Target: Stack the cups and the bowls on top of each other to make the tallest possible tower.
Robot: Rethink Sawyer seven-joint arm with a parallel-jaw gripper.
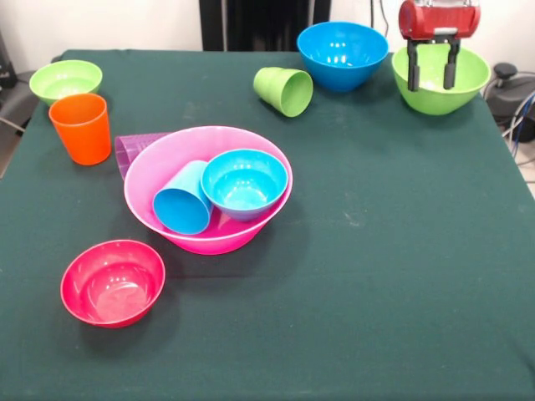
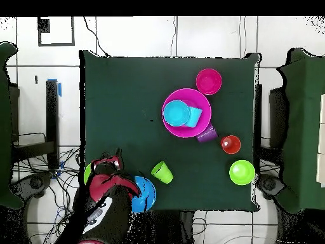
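The gripper [image 1: 433, 81] hangs over the green bowl [image 1: 441, 79] at a far corner of the worktop [image 1: 393, 276], its two dark fingers [image 1: 413, 67] spread apart, pointing down toward the bowl's inside and holding nothing. From overhead, the gripper [image 2: 105, 166] and arm cover most of that bowl.

Taking the green bowl as the landmark: the blue bowl [image 1: 343, 54] sits just beside it along the same edge, upright and empty. Beyond the blue bowl lies the green cup [image 1: 284, 90], tipped on its side with its mouth toward the camera.

Well away from the green bowl, near the middle of the worktop, stands the pink bowl [image 1: 209, 188]. Inside it rest two things side by side: the light blue bowl [image 1: 244, 182], upright, and the light blue cup [image 1: 183, 199], lying tilted against the pink wall, touching the small bowl.

The purple cup [image 1: 134, 150] lies on its side against the pink bowl's outer wall, on the side away from the green bowl. Next to it the orange cup [image 1: 81, 127] stands upright. Further still, at the opposite far corner, is the small green bowl [image 1: 66, 80]. The red bowl [image 1: 113, 281] sits upright and alone, just beside the pink bowl on the near side.
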